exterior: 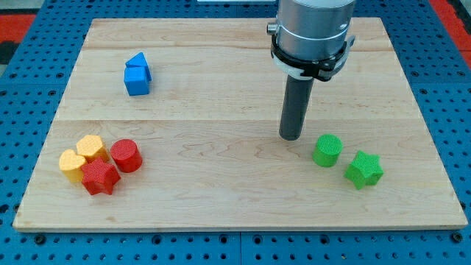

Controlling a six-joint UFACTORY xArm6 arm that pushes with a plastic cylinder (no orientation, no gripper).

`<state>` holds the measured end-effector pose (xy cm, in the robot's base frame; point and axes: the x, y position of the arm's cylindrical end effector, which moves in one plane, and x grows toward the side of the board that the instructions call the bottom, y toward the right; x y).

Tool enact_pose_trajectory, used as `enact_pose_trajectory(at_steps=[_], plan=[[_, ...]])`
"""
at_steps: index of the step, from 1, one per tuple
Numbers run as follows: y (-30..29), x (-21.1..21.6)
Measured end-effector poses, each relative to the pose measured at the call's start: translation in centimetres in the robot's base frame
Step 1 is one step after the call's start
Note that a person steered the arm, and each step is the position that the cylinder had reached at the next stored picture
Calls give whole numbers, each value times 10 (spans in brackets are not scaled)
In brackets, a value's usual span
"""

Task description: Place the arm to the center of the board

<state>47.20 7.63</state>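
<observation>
- You see the wooden board spread under my tip, which rests right of its centre.
- My tip is a bare rod, holding nothing.
- The green cylinder sits just right of my tip.

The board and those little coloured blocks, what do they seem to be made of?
The board looks like pale, unvarnished wood: grain lines and plank seams run across it. The blocks, such as the green cylinder and the red star, look like matte plastic, possibly 3D-printed, given the fine ridged texture on their tops. My tip is a dark rod; its material cannot be told.
</observation>
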Motion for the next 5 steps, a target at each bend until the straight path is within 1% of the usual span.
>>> enact_pose_trajectory(at_steps=[1,3,4,5], plan=[[-17,0],[-25,0],[-52,-3],[-55,-3]])
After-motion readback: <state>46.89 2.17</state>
